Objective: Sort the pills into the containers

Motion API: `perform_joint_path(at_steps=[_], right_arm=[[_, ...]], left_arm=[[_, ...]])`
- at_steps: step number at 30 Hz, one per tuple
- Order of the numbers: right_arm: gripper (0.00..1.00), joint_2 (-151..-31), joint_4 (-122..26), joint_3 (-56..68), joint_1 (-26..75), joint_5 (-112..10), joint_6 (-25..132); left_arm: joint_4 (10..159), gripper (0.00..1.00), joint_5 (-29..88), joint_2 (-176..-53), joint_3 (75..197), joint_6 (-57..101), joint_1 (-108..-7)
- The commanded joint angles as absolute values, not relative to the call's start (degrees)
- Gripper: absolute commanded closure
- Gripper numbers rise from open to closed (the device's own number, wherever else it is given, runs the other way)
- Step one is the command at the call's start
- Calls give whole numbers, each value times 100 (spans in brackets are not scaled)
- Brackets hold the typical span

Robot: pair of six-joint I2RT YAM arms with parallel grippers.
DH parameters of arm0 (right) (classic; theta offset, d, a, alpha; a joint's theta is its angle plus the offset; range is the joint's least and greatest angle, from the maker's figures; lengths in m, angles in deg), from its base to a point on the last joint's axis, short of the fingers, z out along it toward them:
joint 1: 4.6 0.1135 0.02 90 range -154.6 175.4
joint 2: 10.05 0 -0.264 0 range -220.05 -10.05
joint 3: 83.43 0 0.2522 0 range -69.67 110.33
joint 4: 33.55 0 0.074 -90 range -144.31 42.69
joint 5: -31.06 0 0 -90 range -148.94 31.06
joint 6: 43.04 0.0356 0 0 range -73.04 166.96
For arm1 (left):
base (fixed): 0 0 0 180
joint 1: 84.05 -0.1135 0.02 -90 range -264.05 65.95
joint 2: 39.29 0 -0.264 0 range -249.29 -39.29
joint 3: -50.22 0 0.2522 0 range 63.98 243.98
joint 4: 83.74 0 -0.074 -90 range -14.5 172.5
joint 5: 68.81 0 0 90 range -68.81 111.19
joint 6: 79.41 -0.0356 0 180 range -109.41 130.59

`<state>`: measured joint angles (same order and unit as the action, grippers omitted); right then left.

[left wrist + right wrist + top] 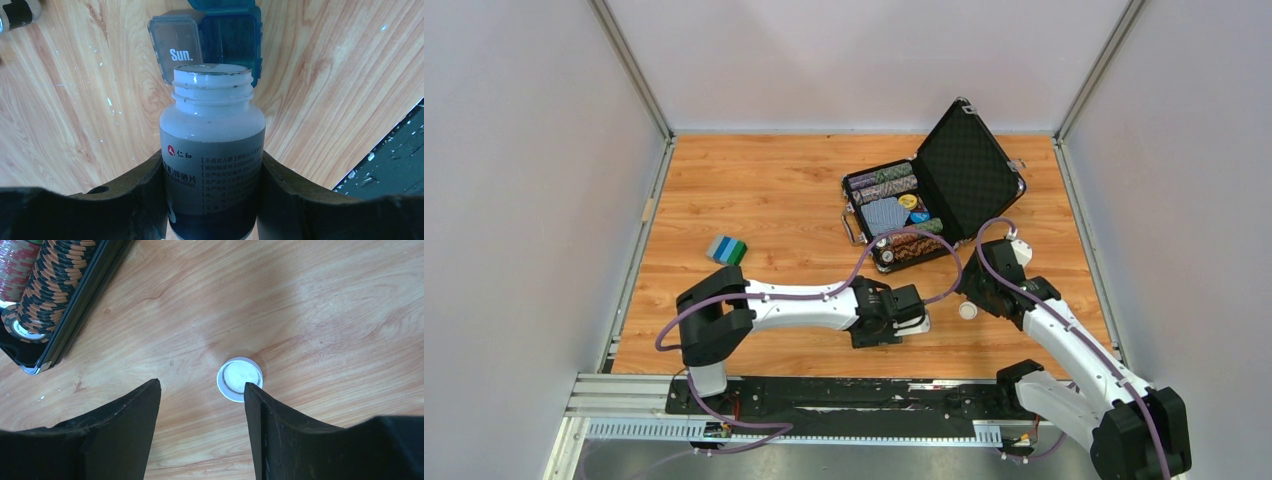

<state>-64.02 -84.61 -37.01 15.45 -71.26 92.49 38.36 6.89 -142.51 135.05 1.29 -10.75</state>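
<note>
The left end effector (pixel 211 165) is clamped partway closed on an uncapped white bottle (pixel 212 125), its label facing the wrist camera. Just past the bottle's mouth, the teal box (pixel 231 42) lies on the worktop (pixel 75 110), hinged open (its grey half reads "Sun."). The right end effector (pixel 202 385) stands open and empty above the white cap (pixel 240 379), which lies upturned near one fingertip. An open chip case (pixel 929 195) sits just beyond both end effectors. A small stack of coloured boxes (pixel 727 250) lies well apart, to the left.
</note>
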Motion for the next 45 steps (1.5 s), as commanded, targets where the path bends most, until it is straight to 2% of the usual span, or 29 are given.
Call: perform_joint_path(at_steps=[1, 45], right_arm=[[37, -6300, -8372, -3723, 1517, -7186, 9310], [37, -6273, -8336, -3737, 1386, -7129, 9258]], left_arm=[[3618, 100, 560, -14365, 13843, 149, -1015], [2622, 100, 202, -14974, 14604, 186, -830]])
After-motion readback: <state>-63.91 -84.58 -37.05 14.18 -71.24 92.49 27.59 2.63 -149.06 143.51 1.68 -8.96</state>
